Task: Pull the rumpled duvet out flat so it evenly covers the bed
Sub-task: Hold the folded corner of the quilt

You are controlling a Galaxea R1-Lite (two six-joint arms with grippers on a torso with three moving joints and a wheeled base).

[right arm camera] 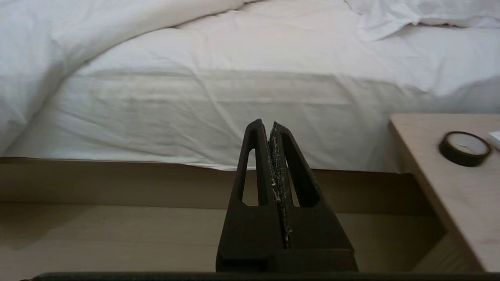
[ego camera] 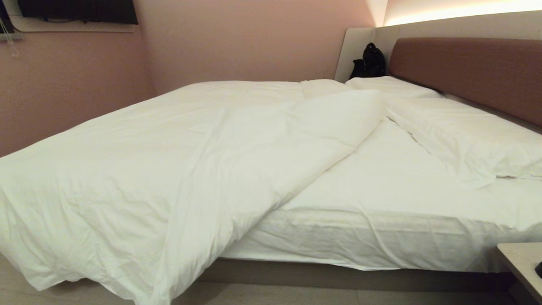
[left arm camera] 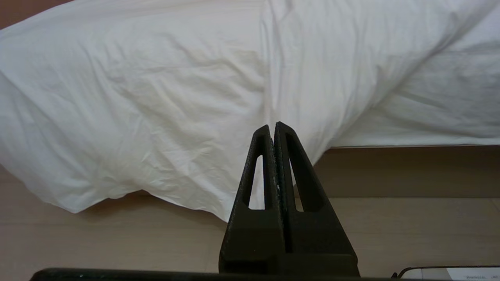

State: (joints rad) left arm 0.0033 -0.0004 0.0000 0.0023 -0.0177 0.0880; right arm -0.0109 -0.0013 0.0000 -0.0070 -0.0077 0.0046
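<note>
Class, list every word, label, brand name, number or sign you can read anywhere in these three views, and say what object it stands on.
None can be read.
White label or sheet at the corner of the left wrist view: dark print, too small to read.
Round black-rimmed object on the light wooden side table: pale face, no marks legible.
Puffy white duvet: no print visible.

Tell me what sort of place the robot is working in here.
Most likely a hotel bedroom. A wide bed with all-white linen, a rumpled duvet and pillows stands against a padded headboard lit from above, and a wall-mounted screen hangs on the facing wall.
</note>
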